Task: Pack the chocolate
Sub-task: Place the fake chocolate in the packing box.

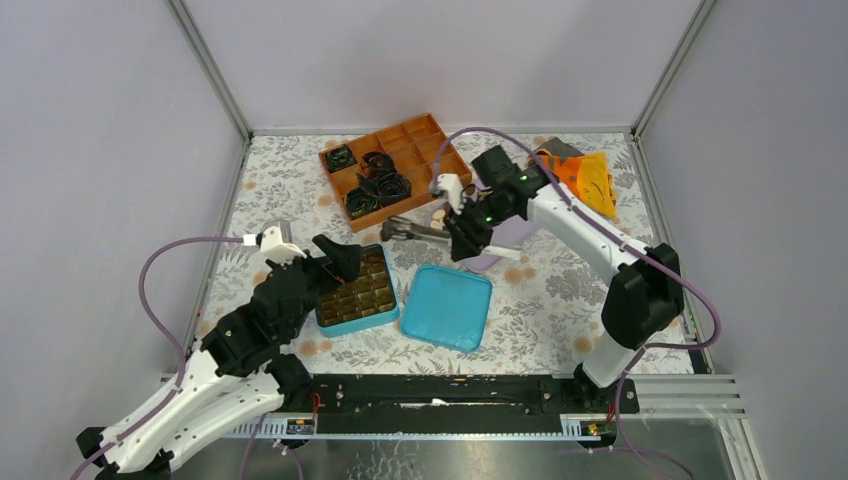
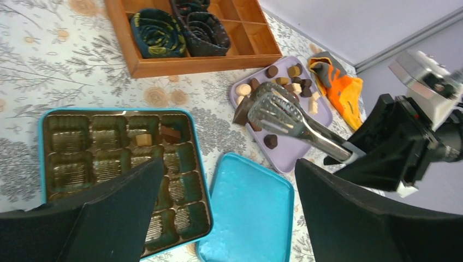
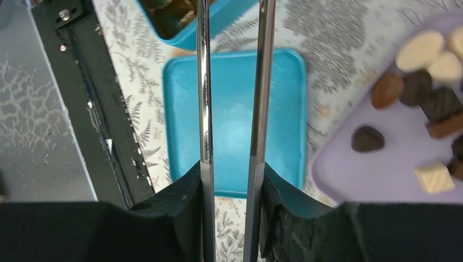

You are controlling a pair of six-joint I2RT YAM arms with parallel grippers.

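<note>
The left gripper (image 2: 227, 174) hovers over the far left corner of a teal rectangular tin box (image 2: 114, 111), its black fingers spread wide apart and holding nothing. The box lies on the floral-patterned table cover (image 2: 54, 82) and holds a glossy brown plastic insert (image 2: 71, 174) divided into square pockets. Most visible pockets look bare; a cream square piece (image 2: 143, 140) and a dark brown block (image 2: 170, 132) sit in two neighbouring pockets near the far side.

Just right of the box, the matching teal lid (image 2: 251, 213) lies flat on the table. Beyond box and lid stands an orange-brown wooden compartment tray (image 2: 202, 64) with black crinkled paper cups (image 2: 158, 34) in its left cells.

Beyond the lid, a pair of silver metal tongs (image 2: 284, 117) reaches out to the left over the near end of a lilac flat tray (image 2: 319, 117). A dark brown wedge (image 2: 241, 113) sits at the tong tips, apparently pinched there. The right gripper (image 3: 232, 180) is clamped on the handle end of the metal tongs, pressing the two arms close together with a narrow gap between them.

Most of the chocolate pieces (image 2: 284, 81), dark, mid brown and cream, lie scattered on the lilac flat tray. At its far right corner lies a crumpled orange and grey cloth (image 2: 344, 93).
</note>
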